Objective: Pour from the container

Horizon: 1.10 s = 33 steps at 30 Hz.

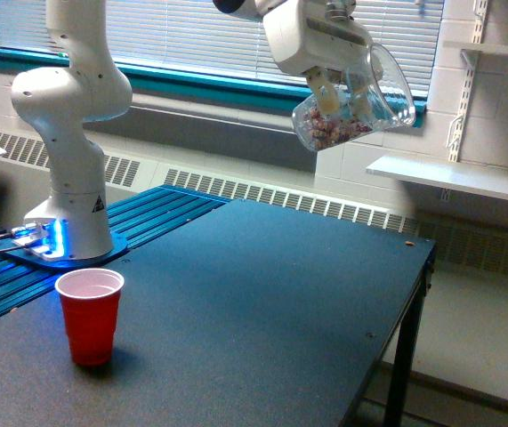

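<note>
Windows with closed blinds and a long radiator are running across the back of the frame, and a dark tabletop (262,302) is filling most of the lower half. Up at the top centre, the white Panda gripper (335,92) is clamping the container (353,102), a clear rounded plastic jug, its fingers pressing onto the jug wall from above as far as I can make out. The jug is hanging well above the table, tilting with its rounded bottom dipping toward the frame's left, so the small pinkish-white pieces (334,132) are piling up in that low end. Nothing is spilling out right now. My guess is it's being carried high just to keep clear of everything before the actual pour. Down in the lower left, a red plastic cup (90,316) is standing upright on the table, open mouth up, and it's looking empty from here, though I can't see all the way to the bottom. It's sitting well apart from the jug, so the arm's got some travelling to do first. The robot base (68,222) is glowing blue behind the cup.
</note>
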{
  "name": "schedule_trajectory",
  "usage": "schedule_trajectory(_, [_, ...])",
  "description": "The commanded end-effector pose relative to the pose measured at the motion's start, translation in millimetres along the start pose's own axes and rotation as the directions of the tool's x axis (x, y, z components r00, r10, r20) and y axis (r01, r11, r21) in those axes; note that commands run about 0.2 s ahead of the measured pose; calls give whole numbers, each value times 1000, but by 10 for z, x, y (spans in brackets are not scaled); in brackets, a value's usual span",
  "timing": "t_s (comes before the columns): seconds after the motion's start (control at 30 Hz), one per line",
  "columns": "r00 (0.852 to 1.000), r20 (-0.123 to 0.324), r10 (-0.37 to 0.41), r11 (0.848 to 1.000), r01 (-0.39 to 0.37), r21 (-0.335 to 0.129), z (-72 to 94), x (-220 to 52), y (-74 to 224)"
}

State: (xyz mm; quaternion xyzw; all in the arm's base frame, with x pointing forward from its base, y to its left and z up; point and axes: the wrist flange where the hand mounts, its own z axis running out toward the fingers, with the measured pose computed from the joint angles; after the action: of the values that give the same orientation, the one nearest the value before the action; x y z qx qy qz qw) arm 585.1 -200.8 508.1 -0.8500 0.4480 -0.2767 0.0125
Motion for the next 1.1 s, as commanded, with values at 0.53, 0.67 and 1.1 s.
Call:
schedule_trajectory(0.53, [985,46,-164,974,170,-148,75,-270,363])
schedule_trajectory(0.67, [979,74,-190,966,200,-162,-13,-354,579])
schedule_trajectory(1.1, [986,81,-149,954,165,-250,-244,-360,1354])
